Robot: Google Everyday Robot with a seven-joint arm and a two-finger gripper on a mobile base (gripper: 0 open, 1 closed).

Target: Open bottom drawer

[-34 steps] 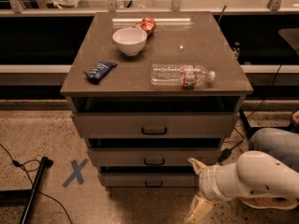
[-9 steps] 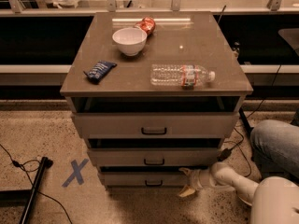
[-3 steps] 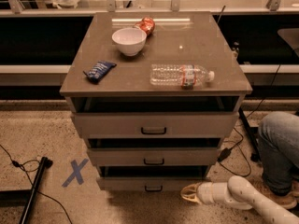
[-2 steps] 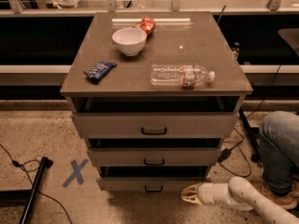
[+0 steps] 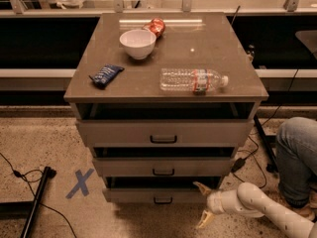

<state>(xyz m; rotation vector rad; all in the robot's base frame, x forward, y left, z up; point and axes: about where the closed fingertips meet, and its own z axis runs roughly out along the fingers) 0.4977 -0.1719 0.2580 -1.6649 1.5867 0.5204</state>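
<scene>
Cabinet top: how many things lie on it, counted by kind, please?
White round bowl: 1
Clear plastic water bottle: 1
Snack packets, one dark blue, one red: 2
Total: 4
The white tool hangs open, low beside the narrow grey-brown bottom drawer.

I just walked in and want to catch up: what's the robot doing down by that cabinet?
The robot's gripper is low near the floor, at the right end of the bottom drawer, with its fingers spread open and holding nothing. It is not on the drawer's small black handle, which sits to its left. The drawer looks partway pulled out. On the cabinet top are a white bowl and a water bottle lying on its side.
</scene>
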